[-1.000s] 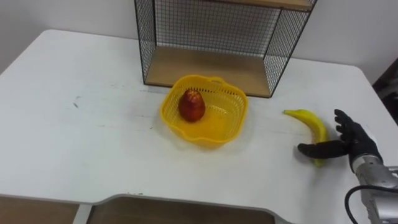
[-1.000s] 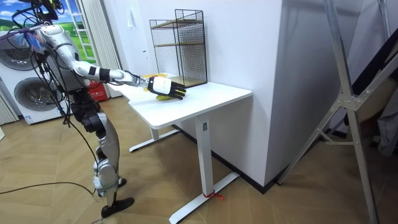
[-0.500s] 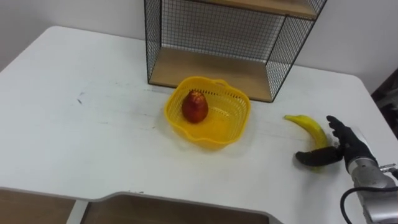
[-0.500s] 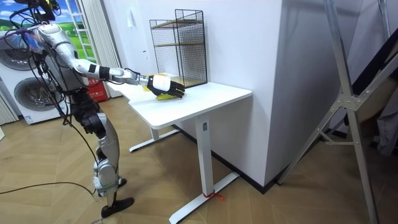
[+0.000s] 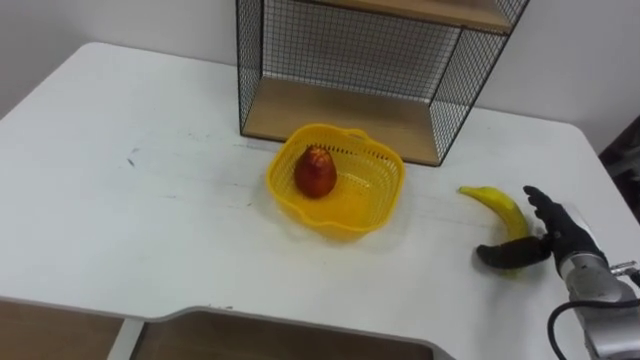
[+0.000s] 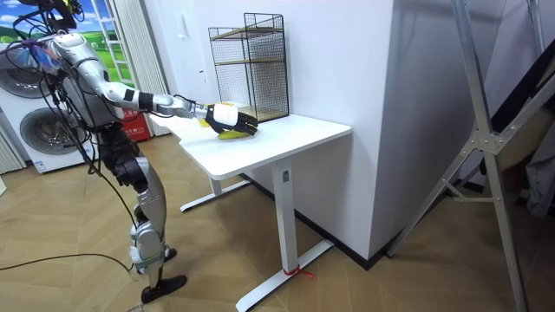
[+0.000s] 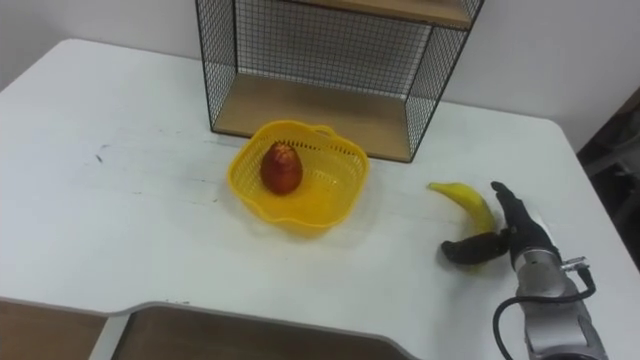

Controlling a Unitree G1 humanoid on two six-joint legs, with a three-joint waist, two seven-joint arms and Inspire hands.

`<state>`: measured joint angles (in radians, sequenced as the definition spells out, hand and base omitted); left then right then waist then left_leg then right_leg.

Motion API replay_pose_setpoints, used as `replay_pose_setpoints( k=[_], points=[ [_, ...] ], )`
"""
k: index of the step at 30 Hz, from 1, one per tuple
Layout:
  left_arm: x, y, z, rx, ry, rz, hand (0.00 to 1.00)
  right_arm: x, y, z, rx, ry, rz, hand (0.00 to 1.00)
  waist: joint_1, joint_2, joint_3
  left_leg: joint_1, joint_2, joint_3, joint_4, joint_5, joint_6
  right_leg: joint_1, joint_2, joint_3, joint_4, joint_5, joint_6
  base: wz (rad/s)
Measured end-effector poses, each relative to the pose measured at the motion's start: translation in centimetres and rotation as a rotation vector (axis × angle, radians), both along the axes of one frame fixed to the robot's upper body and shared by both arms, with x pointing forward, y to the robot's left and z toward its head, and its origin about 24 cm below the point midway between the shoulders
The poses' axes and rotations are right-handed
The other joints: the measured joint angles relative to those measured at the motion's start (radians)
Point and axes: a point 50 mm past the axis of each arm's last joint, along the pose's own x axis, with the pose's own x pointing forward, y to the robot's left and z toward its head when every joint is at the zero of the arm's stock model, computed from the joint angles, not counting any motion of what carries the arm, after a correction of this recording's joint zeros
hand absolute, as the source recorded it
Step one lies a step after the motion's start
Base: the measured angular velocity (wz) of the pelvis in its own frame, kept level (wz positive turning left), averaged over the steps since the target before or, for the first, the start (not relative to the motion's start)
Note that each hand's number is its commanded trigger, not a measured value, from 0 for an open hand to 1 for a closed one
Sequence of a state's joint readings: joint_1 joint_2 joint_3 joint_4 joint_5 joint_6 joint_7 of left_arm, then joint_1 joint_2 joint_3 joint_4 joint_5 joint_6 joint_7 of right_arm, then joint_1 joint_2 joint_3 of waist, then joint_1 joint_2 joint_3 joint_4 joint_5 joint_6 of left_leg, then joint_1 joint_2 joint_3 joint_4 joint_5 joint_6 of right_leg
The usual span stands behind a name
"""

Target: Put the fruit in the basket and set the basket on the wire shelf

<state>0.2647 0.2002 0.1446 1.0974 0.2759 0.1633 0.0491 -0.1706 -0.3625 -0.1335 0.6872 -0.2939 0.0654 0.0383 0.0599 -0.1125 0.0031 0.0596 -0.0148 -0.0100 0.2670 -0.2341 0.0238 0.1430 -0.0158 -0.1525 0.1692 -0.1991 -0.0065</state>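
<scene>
A yellow plastic basket [image 5: 345, 205] sits mid-table with a red apple [image 5: 315, 172] inside it. Behind it stands the black wire shelf [image 5: 370, 70] with a wooden bottom board. A banana [image 5: 495, 203] lies on the white table [image 5: 150, 220] to the basket's right. My right hand [image 5: 555, 235] is open at the banana's near end. Its thumb lies across that end on the left and its straight fingers are on the right side. In the room view I stand at the table's long front side with the right arm stretched out to the banana [image 6: 227, 132].
The table's right edge runs close beside my right hand. The shelf's lowest level [image 5: 335, 110] is open toward the basket. Washing machines [image 6: 35, 130] stand behind me at the room view's left.
The right hand has edged in on the banana's near end, the thumb now against it. The eye view has shifted slightly; basket, apple and banana lie as before.
</scene>
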Motion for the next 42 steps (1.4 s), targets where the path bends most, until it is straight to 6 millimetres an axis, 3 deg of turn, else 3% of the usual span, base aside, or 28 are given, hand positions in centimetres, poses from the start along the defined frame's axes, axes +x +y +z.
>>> replay_pose_setpoints(
  k=[13,14,15,16,17,32,36,42],
  points=[
    [0.0,0.0,0.0,0.001,0.004,0.001,0.0,-1.1,-0.2,-1.4,0.032,0.073,-0.007,0.0,0.002,0.02,-0.0118,0.008,0.0,-0.011,0.015,-0.001,-0.001,0.022,-0.001,-0.015,0.0,0.001,-0.001,0.03],
    [-0.2,0.0,0.0,0.002,0.009,0.0,0.0,-1.2,-0.2,-1.6,0.033,0.077,-0.006,0.21,0.003,0.022,-0.0119,0.007,0.0,-0.012,0.018,-0.001,0.0,0.022,-0.001,-0.015,0.001,0.001,-0.001,0.03],
    [-0.2,0.0,0.0,0.002,0.012,0.001,0.0,-1.2,-0.2,-1.6,0.034,0.079,-0.005,0.51,0.003,0.023,-0.012,0.007,0.0,-0.012,0.02,-0.001,0.0,0.023,-0.001,-0.015,0.001,0.001,-0.001,0.05],
    [-0.6,0.1,0.0,0.002,0.02,0.004,0.0,-1.3,-0.3,-1.7,0.035,0.082,-0.007,0.97,0.003,0.023,-0.0119,0.007,0.0,-0.015,0.023,-0.002,0.0,0.027,-0.001,-0.018,0.0,0.001,0.0,0.09],
    [-0.7,0.1,0.0,0.002,0.023,0.005,0.0,-1.5,-0.3,-1.9,0.033,0.086,-0.011,1.0,0.003,0.023,-0.0118,0.008,-0.002,-0.019,0.025,-0.002,0.0,0.031,-0.002,-0.024,-0.002,0.002,0.0,0.12],
    [-0.7,0.1,0.0,0.011,0.041,-0.014,0.0,-2.4,-2.9,-1.4,-0.178,0.093,-0.069,1.0,0.027,0.017,-0.0081,0.022,-0.004,-0.035,0.002,-0.003,-0.002,0.052,0.001,-0.029,-0.02,0.001,-0.001,0.03],
    [-0.4,0.1,0.0,0.011,0.043,-0.029,0.0,-2.4,-2.8,-1.5,-0.164,0.092,-0.078,1.0,0.017,0.011,-0.0049,0.021,-0.005,-0.046,0.002,-0.005,-0.004,0.054,0.002,-0.043,-0.019,0.001,-0.001,0.05],
    [0.3,0.0,-0.1,0.003,0.031,-0.047,0.0,-2.4,-2.4,-1.7,-0.128,0.079,-0.098,1.0,0.016,0.016,-0.0069,0.016,-0.003,-0.048,0.013,-0.01,-0.005,0.049,0.002,-0.042,-0.014,0.002,-0.002,-0.02]
  ],
)
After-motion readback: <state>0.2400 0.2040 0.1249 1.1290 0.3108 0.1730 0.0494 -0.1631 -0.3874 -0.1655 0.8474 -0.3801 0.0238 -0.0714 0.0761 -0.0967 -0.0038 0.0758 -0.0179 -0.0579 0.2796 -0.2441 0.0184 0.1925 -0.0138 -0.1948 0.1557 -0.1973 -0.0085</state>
